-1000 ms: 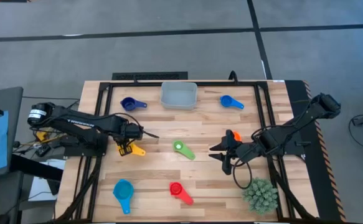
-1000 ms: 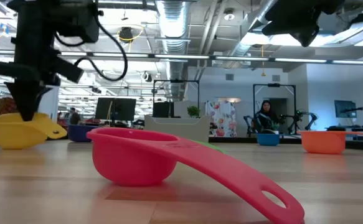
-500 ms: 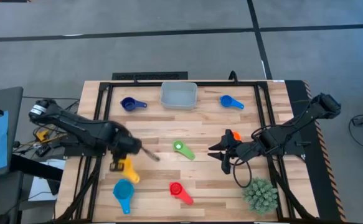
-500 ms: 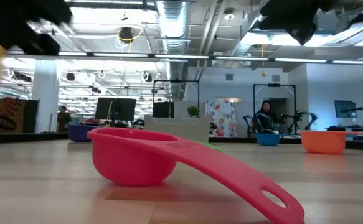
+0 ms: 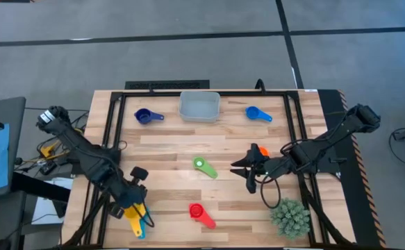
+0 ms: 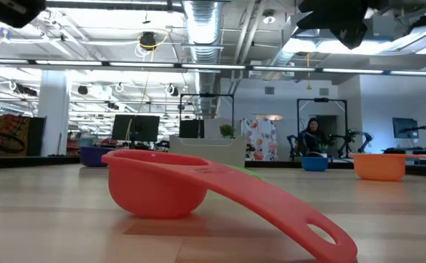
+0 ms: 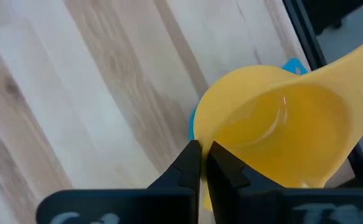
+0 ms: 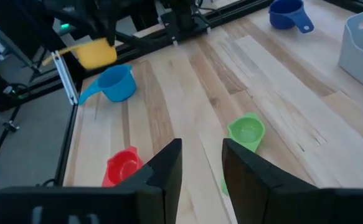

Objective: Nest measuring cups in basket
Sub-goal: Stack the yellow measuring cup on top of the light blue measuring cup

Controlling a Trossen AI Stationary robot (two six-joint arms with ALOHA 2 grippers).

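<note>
Wooden slats form the table top (image 5: 181, 156), bounded by a black frame. Positions follow the overhead view, 12 o'clock at the far edge.

1. Basket (image 5: 199, 106): at 12 o'clock, with no cups in it.
2. Dark blue cup (image 5: 144, 116): at 11 o'clock, just beside the basket. Blue cup (image 5: 253, 112): at 1 o'clock.
3. Green cup (image 5: 201, 164): near table centre. Red cup (image 5: 197, 210): at 6 o'clock.
4. Left gripper (image 5: 134, 205): at 8 o'clock, jaws clamped on the rim of the yellow cup (image 5: 136, 212), held above the light blue cup (image 8: 116, 83), which stands on the wood.
5. Right gripper (image 5: 246, 167): at 4 o'clock, jaws parted and holding nothing. Orange cup (image 5: 262, 151): just beside it, partly hidden by the arm.
6. Spiky green plant (image 5: 290, 218): at 5 o'clock, well apart from the cups.
</note>
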